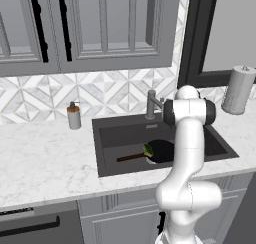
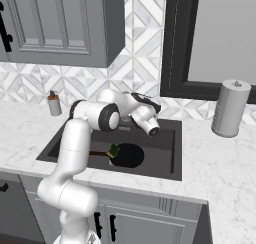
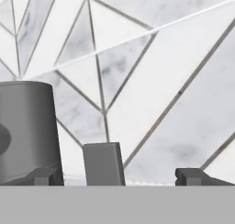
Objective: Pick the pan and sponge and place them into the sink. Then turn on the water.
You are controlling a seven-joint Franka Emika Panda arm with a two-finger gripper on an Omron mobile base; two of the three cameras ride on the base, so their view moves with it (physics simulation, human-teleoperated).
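Soap bottle (image 1: 74,115) and paper towel roll (image 1: 238,89) on desk (image 1: 45,158), pan (image 1: 161,150) with sponge (image 1: 148,149) in sink (image 1: 115,138), pincer (image 3: 118,175) apart by faucet (image 3: 27,131)

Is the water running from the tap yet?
No, it is off. No blue stream falls from the faucet into the sink, where the pan and sponge already lie.

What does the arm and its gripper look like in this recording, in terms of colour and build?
A single arm of smooth, rounded white segments with dark grey bands at the joints, rising from a bulbous white base. No cables or markings are visible. The gripper ends in two small dark grey finger tips, blocky in shape.
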